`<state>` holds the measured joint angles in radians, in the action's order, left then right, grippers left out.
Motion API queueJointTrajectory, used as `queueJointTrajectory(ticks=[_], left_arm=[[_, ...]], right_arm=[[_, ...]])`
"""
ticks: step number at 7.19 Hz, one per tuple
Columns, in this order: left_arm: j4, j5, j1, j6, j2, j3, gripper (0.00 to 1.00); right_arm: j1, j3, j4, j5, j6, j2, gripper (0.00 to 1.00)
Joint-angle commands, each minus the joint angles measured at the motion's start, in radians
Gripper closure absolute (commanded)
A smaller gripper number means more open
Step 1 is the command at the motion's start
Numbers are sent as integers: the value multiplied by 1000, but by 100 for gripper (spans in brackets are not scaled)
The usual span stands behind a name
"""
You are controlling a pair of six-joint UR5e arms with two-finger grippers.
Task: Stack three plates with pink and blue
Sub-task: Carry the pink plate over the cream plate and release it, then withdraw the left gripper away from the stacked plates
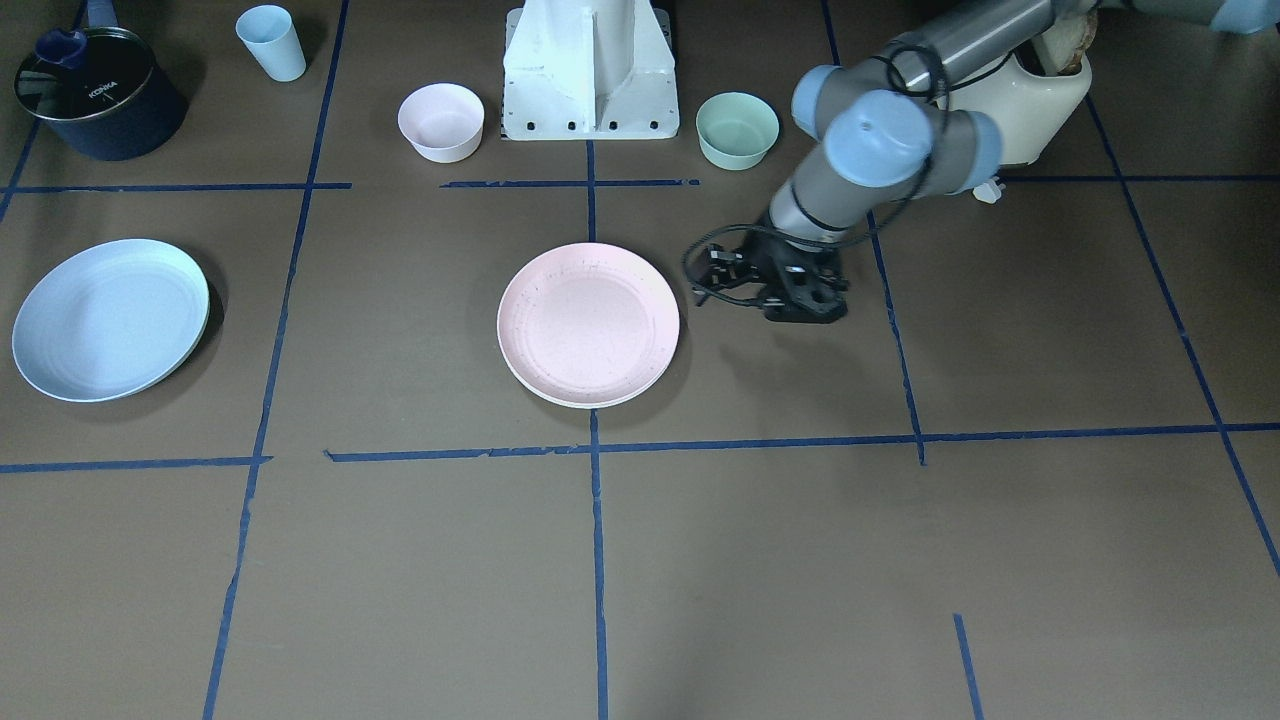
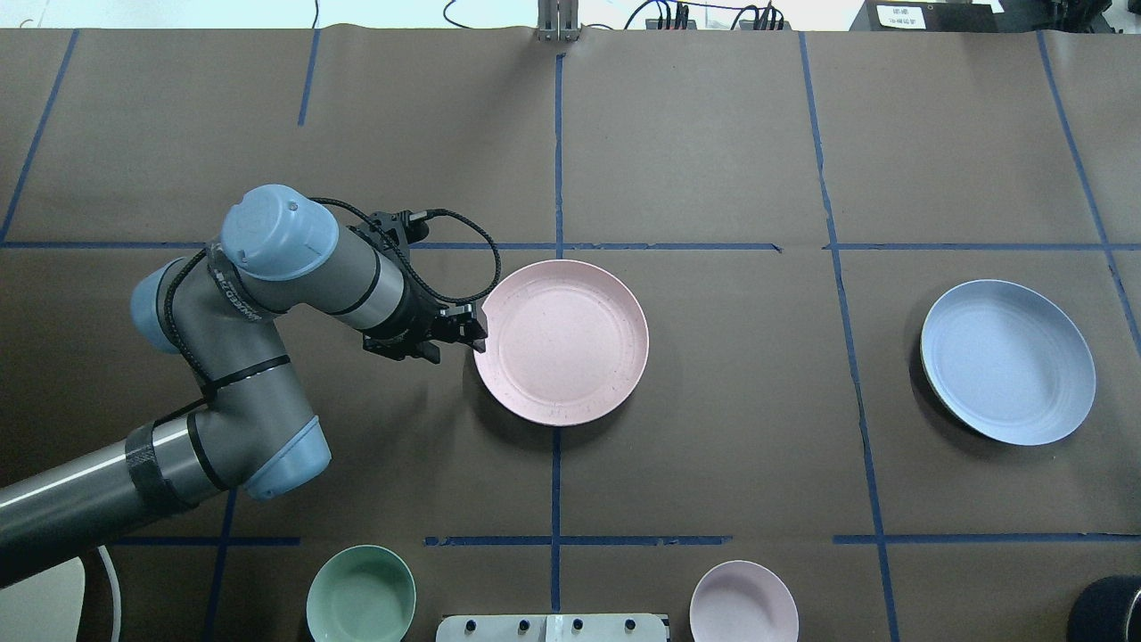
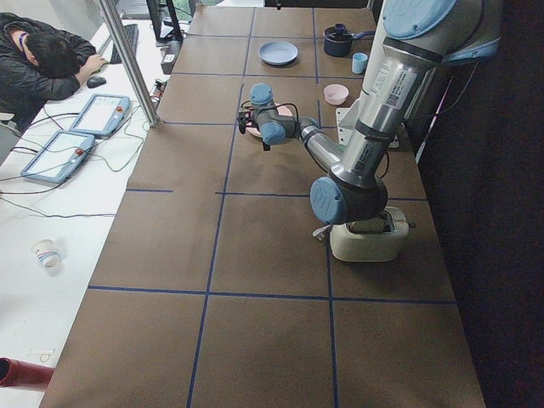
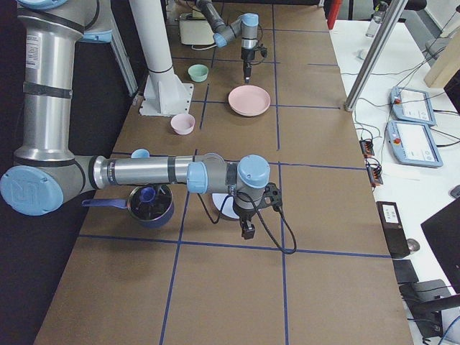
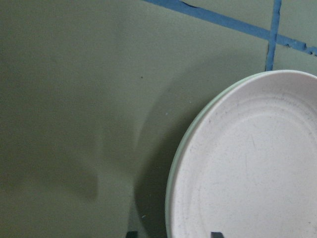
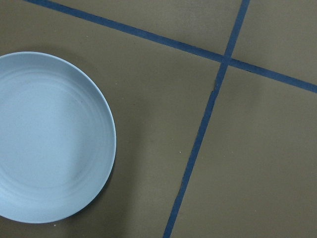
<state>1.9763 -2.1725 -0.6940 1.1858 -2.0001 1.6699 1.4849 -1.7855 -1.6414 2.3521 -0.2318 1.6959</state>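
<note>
Status: pink plate (image 2: 562, 343) sits mid tabletop (image 2: 713, 428) on a paler plate (image 5: 169, 203), rim peeking out | left end effector (image 2: 471, 333) spread, straddling that edge, guessing to square the pair | blue plate (image 2: 1007, 361) alone toward right edge, likely next | right end effector (image 4: 248, 231) hovers by it, grip can't tell

The light blue plate (image 6: 49, 136) lies flat on the brown worktop (image 6: 262, 163). 2 blue tape lines (image 6: 200, 134) cross near it, not touching it.

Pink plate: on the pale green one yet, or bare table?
On it: the rim of a pale green plate shows under the pink plate, left wrist and front views.
</note>
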Motion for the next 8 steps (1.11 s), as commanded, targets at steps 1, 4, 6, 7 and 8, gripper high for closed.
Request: queueJointTrajectory(ticks=[1,4,6,7,8], left_arm=[[-215,-76,-176,-463,210,173,0],[-399,-95,-523,-1069,580,335,0],[-479,-225,-819,-1318,665,259,0],[-537,-230,-913,-1442,693,240,0],[-554,-234,-959,-1454,748,246,0]], right_arm=[[0,-2,0,24,0,-10,0],[-2,-2,0,24,0,-13,0],[-2,-2,0,26,23,-18,0],[-5,-2,0,29,84,-27,0],[-27,-9,33,47,180,-27,0]])
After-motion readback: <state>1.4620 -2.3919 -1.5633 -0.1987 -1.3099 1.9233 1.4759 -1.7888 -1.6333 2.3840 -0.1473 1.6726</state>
